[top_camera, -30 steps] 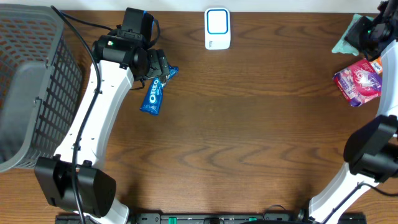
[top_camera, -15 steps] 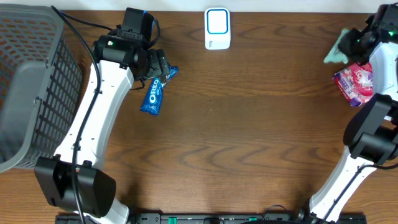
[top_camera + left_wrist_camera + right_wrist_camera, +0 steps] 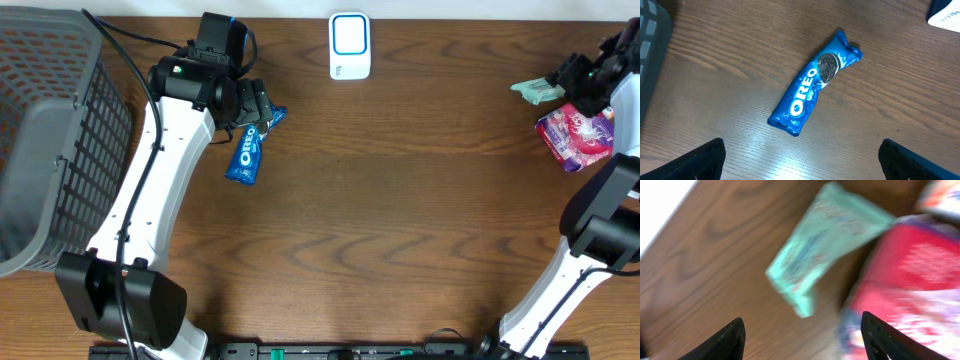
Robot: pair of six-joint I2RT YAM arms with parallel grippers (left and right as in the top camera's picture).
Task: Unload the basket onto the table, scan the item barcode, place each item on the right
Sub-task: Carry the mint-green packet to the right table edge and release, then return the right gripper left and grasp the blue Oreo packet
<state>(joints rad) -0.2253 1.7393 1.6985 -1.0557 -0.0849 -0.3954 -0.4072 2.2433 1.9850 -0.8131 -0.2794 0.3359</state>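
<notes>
While no item is lifted, we enter the scan as not begun.

- Oreo packet (image 3: 812,85): flat on the tabletop (image 3: 400,220), logo up, barcode unseen, below our left hand (image 3: 805,162), spread wide and empty.
- Right hand (image 3: 805,340): jaws apart, empty, over a green packet (image 3: 825,235) beside a pink packet (image 3: 578,135).
- Scanner (image 3: 350,45): far edge, well apart from all packets.
- Outstanding, by our judgement: grasp, carry, present barcode.
</notes>
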